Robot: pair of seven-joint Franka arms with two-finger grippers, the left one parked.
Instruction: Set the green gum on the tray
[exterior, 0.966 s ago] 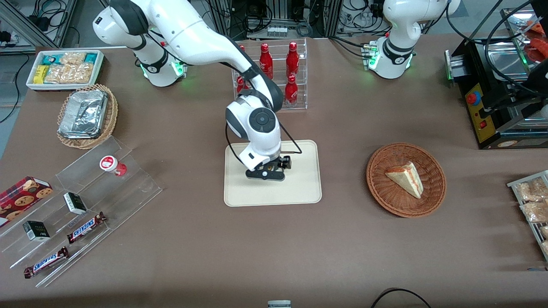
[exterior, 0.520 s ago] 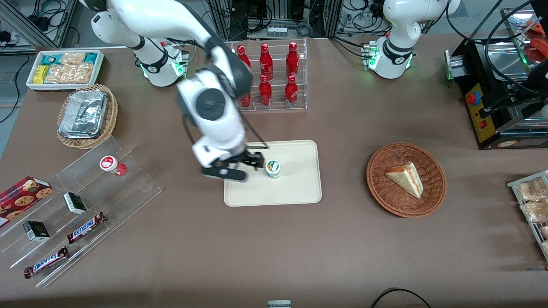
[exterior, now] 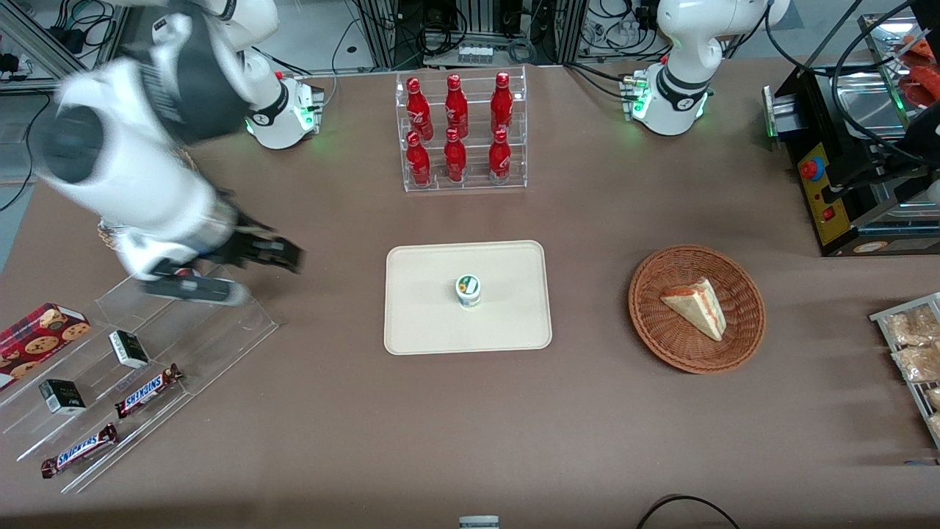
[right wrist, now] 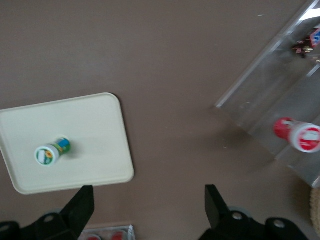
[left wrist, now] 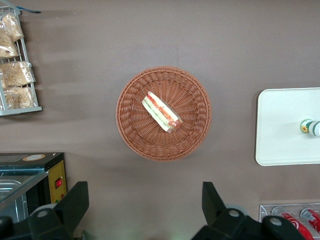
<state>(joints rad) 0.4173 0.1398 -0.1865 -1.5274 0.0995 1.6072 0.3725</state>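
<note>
The brown desk fills most of the front view. In the middle of that frame lies the tray, flat and cream with round corners and a low rim. Near the lower edge of the frame, toward the working arm's end of the desk, sits a clear stepped stand with candy bars on it. Toward the parked arm's end is a round wicker basket with a sandwich wedge in it. A clear rack of red bottles stands in the upper part of the frame, farther from the camera than the tray.

The gripper hangs above the upper steps of the stand, well apart from the tray. In the right wrist view the gripper has its two fingers spread wide with nothing between them.

The green gum stands upright on the tray, near its middle. It is a small white can with a green ring around the round lid and a yellow-orange spot on top. The right wrist view shows the gum with some blue and green on its side.

In the front view the gripper covers most of a red-lidded can on the stand. That can shows plainly from the right wrist. In the left wrist view the tray and the gum are cut off by the frame's edge.
</note>
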